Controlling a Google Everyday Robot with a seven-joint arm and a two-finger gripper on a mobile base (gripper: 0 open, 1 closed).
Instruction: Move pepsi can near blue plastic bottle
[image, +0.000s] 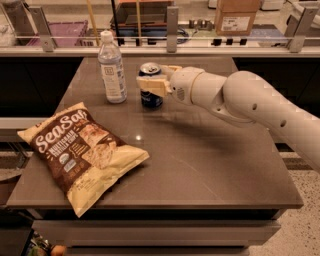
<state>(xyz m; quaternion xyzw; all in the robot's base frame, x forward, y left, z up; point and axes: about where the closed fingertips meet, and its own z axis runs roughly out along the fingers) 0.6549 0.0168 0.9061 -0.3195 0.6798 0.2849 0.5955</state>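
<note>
Jaws clasp cylindrical pepsi can (151, 100) near clear blue plastic bottle (112, 70).

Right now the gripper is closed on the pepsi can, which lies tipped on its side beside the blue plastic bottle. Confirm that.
One thing is wrong: the pepsi can stands upright on the table, silver top up, not tipped on its side. The camera view shows this. The rest holds: the gripper is closed on the can, beside the blue plastic bottle.
</note>
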